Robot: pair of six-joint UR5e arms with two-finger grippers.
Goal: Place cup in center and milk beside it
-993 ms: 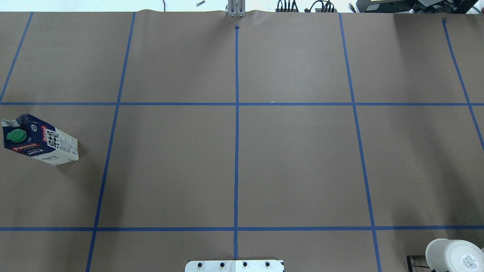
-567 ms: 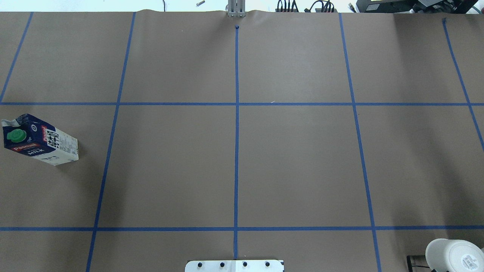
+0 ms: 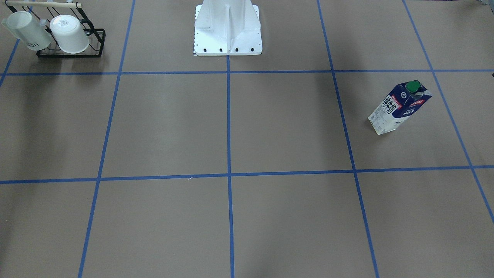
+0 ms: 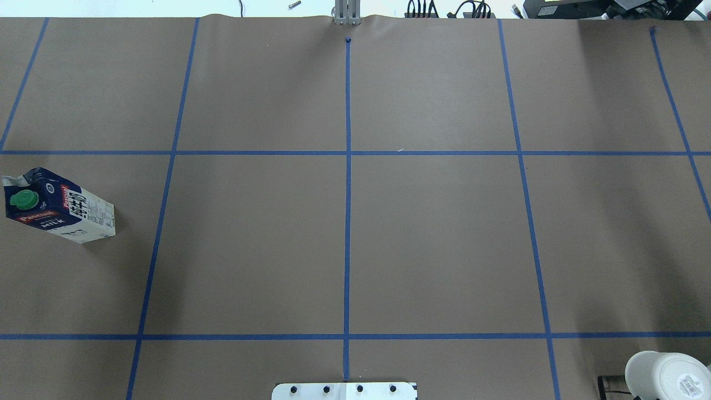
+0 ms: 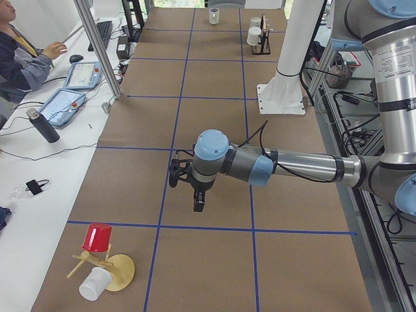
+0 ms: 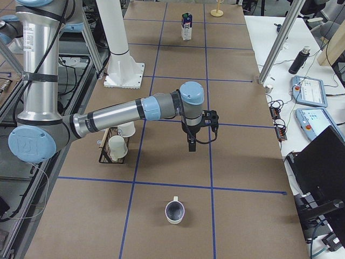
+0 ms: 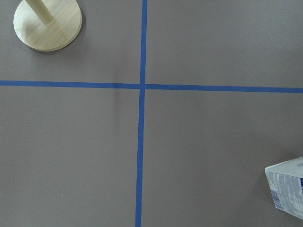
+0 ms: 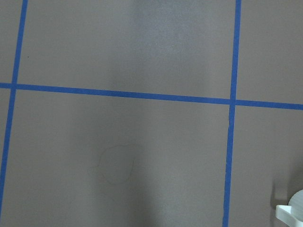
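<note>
The cup (image 3: 27, 34), a white mug with dark lettering, hangs tilted on a black wire rack (image 3: 69, 55) near the robot's base; its inside does not show. The milk (image 4: 58, 205) is a navy and white carton with a green cap, standing upright at the table's left side; it also shows in the front view (image 3: 399, 108) and a corner of it in the left wrist view (image 7: 286, 187). My left gripper (image 5: 198, 201) hovers above the table near the carton. My right gripper (image 6: 191, 145) hovers beside the rack. I cannot tell if either is open.
A plain white mug (image 3: 69, 34) hangs next to the cup on the rack. A loose mug with a dark inside (image 6: 174, 210) stands at the table's right end. A wooden mug tree (image 5: 104, 270) with a red cup (image 5: 97, 237) stands at the left end.
</note>
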